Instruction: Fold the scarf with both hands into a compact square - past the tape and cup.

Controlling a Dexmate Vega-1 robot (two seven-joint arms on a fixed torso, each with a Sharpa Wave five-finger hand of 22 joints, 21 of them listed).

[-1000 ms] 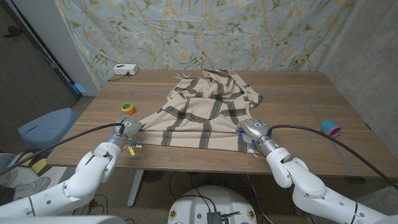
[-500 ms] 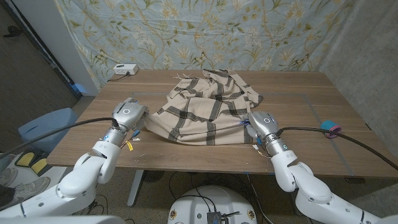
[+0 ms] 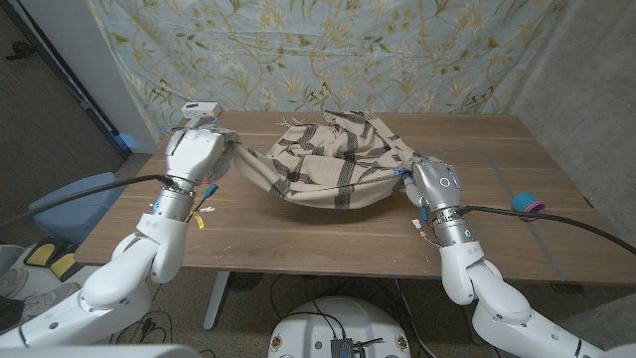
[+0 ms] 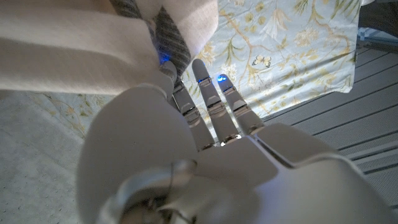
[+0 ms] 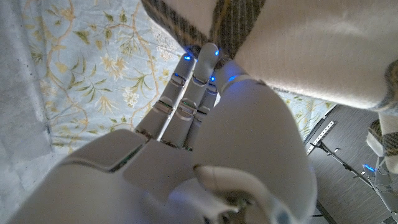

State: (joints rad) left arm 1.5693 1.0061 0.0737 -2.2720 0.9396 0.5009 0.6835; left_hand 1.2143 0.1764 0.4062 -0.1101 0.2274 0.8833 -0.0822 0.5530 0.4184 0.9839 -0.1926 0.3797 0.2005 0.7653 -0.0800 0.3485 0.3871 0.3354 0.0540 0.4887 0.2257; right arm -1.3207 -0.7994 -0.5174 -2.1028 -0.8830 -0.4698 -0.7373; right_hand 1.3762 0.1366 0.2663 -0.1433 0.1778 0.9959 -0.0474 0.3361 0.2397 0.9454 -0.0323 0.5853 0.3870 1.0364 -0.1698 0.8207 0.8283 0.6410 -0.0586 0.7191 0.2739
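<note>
Both hands are raised off the table (image 3: 298, 234), the scarf (image 3: 328, 164) slung between them and sagging in the middle. The left hand (image 3: 199, 151) pinches one corner in closed fingers; the right hand (image 3: 434, 186) grips the other. Bare wood lies beneath their fingers. The cup (image 3: 528, 206) sits well outside the right fingers.

Wooden table (image 3: 328, 234) w/ scarf (image 3: 333, 159), cup (image 3: 528, 206)

A small white box (image 3: 202, 109) sits at the far left corner of the wooden table (image 3: 328, 231). Behind the table hangs a pale blue cloth with yellow flowers (image 3: 397, 50). A blue chair (image 3: 75, 204) stands left of the table.
</note>
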